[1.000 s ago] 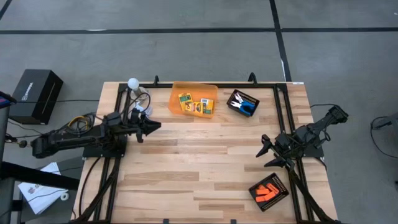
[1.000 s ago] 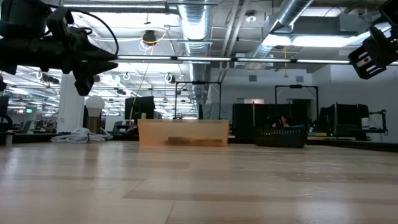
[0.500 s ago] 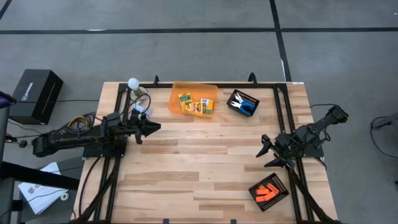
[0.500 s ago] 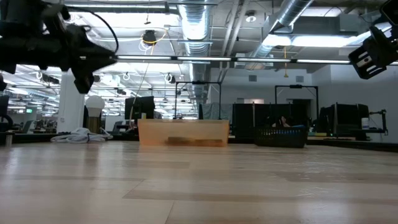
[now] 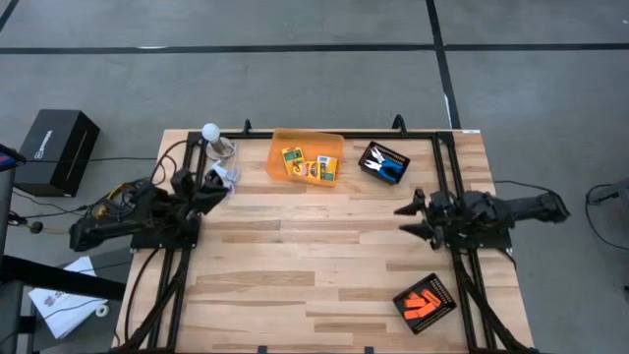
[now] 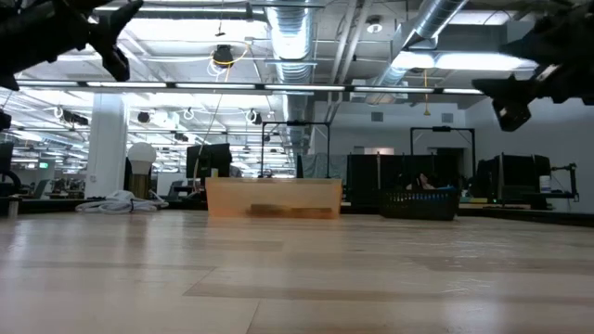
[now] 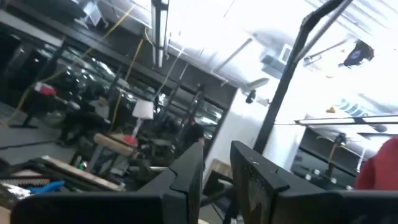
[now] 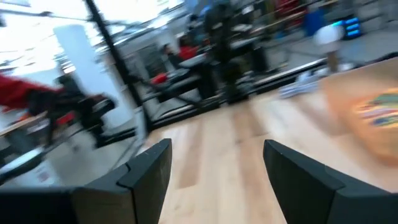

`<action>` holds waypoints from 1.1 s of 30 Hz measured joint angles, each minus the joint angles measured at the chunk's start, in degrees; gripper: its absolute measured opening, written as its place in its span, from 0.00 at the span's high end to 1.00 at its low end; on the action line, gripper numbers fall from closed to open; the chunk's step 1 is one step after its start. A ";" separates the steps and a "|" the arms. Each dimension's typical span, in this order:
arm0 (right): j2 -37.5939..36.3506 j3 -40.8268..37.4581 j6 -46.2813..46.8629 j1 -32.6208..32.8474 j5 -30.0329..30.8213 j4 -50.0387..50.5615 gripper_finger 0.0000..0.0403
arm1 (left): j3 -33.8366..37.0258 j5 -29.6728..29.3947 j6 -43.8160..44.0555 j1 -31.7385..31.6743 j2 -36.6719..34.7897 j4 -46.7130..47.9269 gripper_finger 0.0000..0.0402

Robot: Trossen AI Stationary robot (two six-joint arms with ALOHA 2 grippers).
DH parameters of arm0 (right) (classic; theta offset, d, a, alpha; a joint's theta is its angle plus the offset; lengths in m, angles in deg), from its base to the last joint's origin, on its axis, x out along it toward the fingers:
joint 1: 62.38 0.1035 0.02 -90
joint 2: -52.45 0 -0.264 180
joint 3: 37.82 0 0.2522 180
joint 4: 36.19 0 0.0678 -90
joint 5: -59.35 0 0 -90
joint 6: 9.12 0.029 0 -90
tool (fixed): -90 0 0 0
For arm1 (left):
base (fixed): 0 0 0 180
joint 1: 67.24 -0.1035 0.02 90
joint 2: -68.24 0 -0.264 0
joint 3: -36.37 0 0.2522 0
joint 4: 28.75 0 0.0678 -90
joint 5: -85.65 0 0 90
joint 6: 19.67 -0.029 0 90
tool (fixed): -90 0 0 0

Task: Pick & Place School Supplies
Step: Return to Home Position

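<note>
Compared with the frame one second earlier, the left gripper (image 5: 218, 187) has drawn back toward the left edge of the table (image 5: 295, 265), and its arm now lies folded over that edge. The right arm has swung from a diagonal pose to one lying level across the right edge. The right gripper (image 5: 404, 218) now points toward the table's middle and sits farther toward the back than before. The supplies have not moved. The yellow-and-green crayon boxes (image 5: 310, 165) lie in the orange bin (image 5: 279, 147) at the back edge. The blue-handled scissors (image 5: 385, 167) lie in the far black tray (image 5: 397, 153) just beside the bin. The orange erasers (image 5: 424, 300) lie in the near black tray (image 5: 444, 289) at the front right corner. Print on the crayon boxes and white lettering on the black box (image 5: 57, 147) on the floor are too small to read. In the left wrist view the left gripper's fingers (image 7: 186, 177) stand nearly together, clenched on nothing. In the right wrist view the right gripper's fingers (image 8: 149, 165) are spread wide, released and empty. In the low view both arms hang high above the table, at the upper corners.
</note>
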 joint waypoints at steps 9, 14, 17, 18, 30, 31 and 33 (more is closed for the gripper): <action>0.00 -0.04 0.00 -2.56 0.18 -0.20 0.39 | 0.02 -0.04 -0.03 4.85 0.22 -1.39 0.81; 0.00 -0.04 0.00 -2.26 0.14 -0.20 0.39 | 0.02 -0.09 -0.05 4.82 0.89 -1.50 0.81; 0.07 -0.07 0.01 -2.36 0.16 -0.20 0.39 | 0.02 -0.09 -0.06 4.82 1.55 -1.64 0.81; 0.07 -0.07 0.00 -2.33 0.14 -0.20 0.39 | 0.02 -0.09 -0.07 4.81 1.87 -1.61 0.81; 0.78 -0.09 0.00 -2.33 0.14 -0.10 0.39 | 0.02 -0.11 -0.08 4.80 4.11 2.18 0.81; 0.62 -0.11 0.00 -2.33 0.14 -0.18 0.39 | 0.02 -0.11 -0.10 4.80 4.11 4.11 0.81; 0.42 -0.11 0.00 -2.33 0.14 -0.19 0.39 | 0.02 -0.11 -0.10 4.80 4.11 9.14 0.81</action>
